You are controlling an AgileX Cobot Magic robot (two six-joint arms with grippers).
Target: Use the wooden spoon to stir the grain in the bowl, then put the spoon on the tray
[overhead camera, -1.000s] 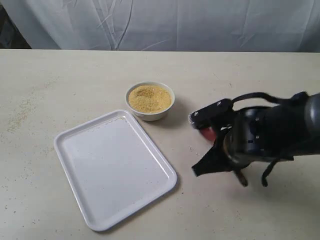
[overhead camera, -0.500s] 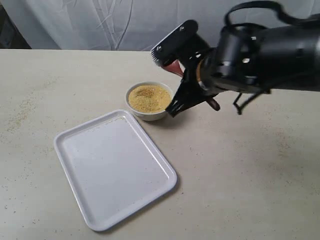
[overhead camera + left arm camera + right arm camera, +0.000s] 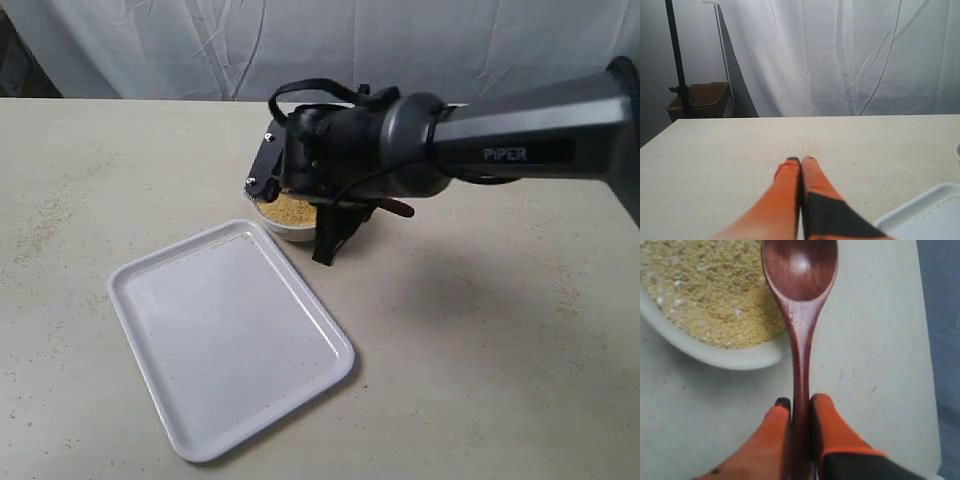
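At the rim of the bowl (image 3: 730, 357), my right gripper (image 3: 800, 405) pinches the spoon (image 3: 801, 330) by its handle. I should dip the head shallowly into the grain (image 3: 705, 290) and circle slowly to avoid spills.

The right arm (image 3: 500, 140) spans the upper right of the exterior frame and covers the bowl (image 3: 288, 232) at centre, blocking access from above and from the right. The wooden spoon (image 3: 800, 315), clamped between the right fingers (image 3: 835, 440), projects over the bowl's rim. The tray (image 3: 220, 340) fills the lower left, just beside the bowl. Bare counter (image 3: 500, 380) lies open at lower right and far left.
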